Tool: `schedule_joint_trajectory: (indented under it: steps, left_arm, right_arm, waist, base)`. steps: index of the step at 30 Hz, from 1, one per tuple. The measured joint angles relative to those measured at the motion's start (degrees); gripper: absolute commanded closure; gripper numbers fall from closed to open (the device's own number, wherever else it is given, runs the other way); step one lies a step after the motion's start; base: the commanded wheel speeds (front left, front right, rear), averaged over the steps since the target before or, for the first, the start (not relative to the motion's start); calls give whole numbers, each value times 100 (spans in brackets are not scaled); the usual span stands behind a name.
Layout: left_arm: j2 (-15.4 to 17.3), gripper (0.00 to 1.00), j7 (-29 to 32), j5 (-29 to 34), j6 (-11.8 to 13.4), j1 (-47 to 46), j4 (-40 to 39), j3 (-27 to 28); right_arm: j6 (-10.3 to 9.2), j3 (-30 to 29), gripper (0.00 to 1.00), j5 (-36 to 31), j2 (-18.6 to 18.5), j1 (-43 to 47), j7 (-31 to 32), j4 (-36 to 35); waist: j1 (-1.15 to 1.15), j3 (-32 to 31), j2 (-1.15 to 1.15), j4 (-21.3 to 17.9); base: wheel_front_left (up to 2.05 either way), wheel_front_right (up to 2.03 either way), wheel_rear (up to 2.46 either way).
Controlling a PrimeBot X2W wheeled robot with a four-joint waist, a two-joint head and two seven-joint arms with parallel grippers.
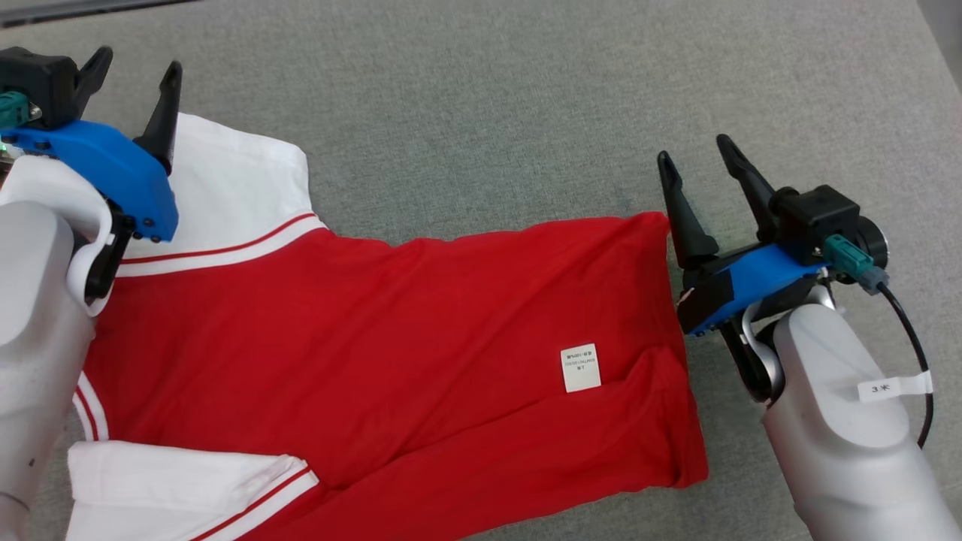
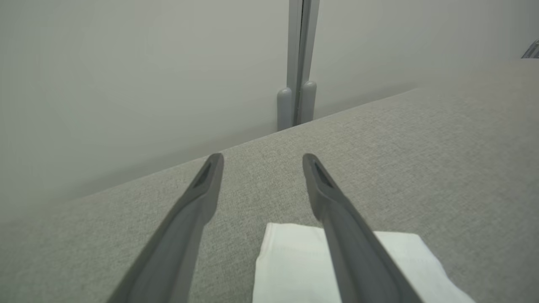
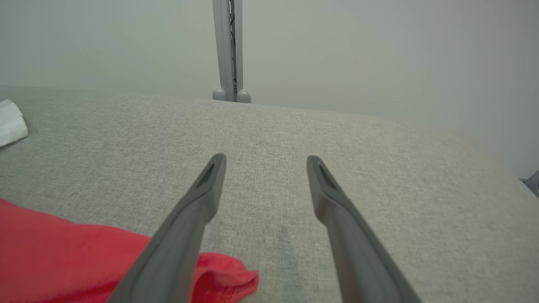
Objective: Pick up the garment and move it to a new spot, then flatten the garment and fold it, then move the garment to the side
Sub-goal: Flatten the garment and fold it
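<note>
Both jaws gape empty; head view shows the garment (image 1: 376,323) label (image 1: 581,368), wrist views its edges.

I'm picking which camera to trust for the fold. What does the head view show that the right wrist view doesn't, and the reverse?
Head view's extras: most of the red garment, its white label, and the open left claw above a white sleeve. Right wrist view's extras: the pale wall and a grey post behind the grey cloth surface. Shared: the open right claw, the red hem corner beside it, and that surface.
</note>
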Motion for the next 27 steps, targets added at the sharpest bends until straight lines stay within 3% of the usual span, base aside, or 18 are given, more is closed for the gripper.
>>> schedule_joint_trajectory:
  steps: [6, 20, 22, 23, 27]
  left_arm:
    - [127, 0, 370, -686, 0, -187, 502, -600]
    - [242, 0, 860, -2210, 0, -207, 568, -1495]
    - [266, 87, 884, -2290, 1, -222, 580, -1626]
    - [278, 100, 883, -2332, 1, -237, 586, -1679]
    - [279, 100, 681, -2414, 0, -229, 603, -1946]
  right_arm:
    - [0, 130, 0, 12, 101, -208, -77, 162]
    - [0, 259, 0, 63, 153, -395, -125, 355]
    - [0, 272, 0, 71, 154, -400, -125, 364]
    - [0, 281, 0, 73, 149, -400, -125, 383]
    - [0, 411, 0, 167, 76, -399, -109, 592]
  waist:
    - [0, 221, 0, -111]
    - [-2, 274, -2, -137]
    - [-2, 271, -2, -150]
    - [-3, 264, -2, -151]
    - [-2, 178, -2, -126]
  base:
    - [0, 0, 0]
    - [0, 0, 0]
    - [0, 0, 0]
    - [0, 0, 0]
    - [0, 0, 0]
